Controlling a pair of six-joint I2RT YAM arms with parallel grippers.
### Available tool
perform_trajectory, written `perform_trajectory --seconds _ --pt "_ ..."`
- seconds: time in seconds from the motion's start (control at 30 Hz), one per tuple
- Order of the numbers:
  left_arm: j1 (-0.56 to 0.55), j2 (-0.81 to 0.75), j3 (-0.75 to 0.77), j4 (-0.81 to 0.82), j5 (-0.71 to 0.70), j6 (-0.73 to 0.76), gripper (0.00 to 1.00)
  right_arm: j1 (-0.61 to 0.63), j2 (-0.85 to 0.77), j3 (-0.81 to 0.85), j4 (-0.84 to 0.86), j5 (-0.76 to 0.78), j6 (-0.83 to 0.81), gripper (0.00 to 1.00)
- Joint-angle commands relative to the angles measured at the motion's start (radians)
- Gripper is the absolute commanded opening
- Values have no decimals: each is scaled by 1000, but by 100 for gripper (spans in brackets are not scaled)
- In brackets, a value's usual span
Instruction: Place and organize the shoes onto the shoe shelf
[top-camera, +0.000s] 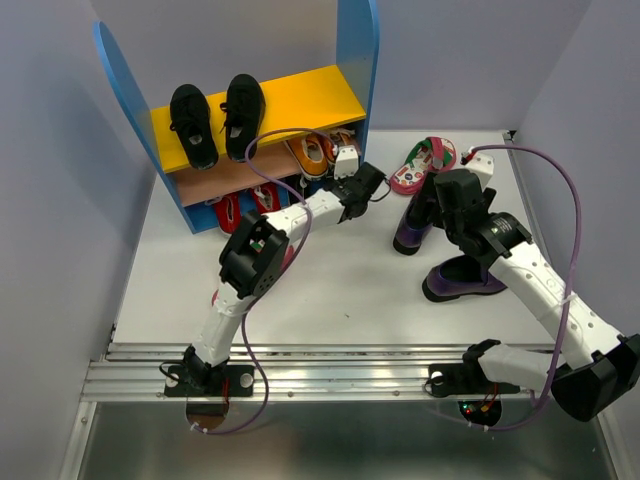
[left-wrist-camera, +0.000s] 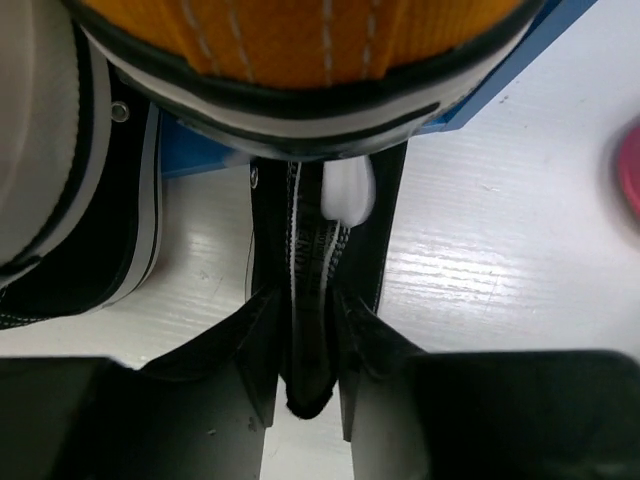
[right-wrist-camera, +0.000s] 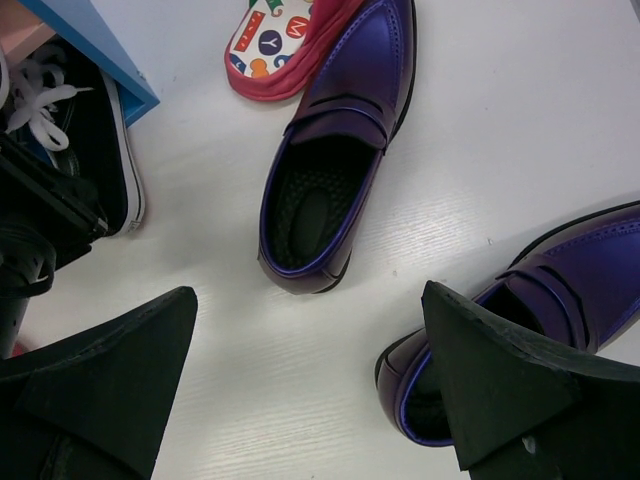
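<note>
Nearest the bases, one dark purple loafer (top-camera: 465, 282) lies crosswise on the table (top-camera: 330, 290). The right gripper (right-wrist-camera: 308, 298) hangs spread wide and empty over the second loafer (right-wrist-camera: 325, 170), whose toe points away toward the pink flip-flops (top-camera: 420, 165). The left gripper (left-wrist-camera: 305, 310) is clamped on the heel of a black-white sneaker (left-wrist-camera: 300, 235). The sneaker runs lengthwise toward the shoe shelf (top-camera: 260, 105), at the foot of its right panel.
</note>
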Motion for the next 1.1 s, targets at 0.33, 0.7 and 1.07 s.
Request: perform_trajectory --seconds 0.33,0.7,1.07 --pt "-31 -186 -171 128 -48 26 47 -4 -14 40 0 1 26 100" --pt "-51 -185 -208 167 -59 42 81 -4 1 46 6 -11 28 100" --pt "-48 -123 -194 168 -45 32 66 -4 -13 36 6 -11 29 100"
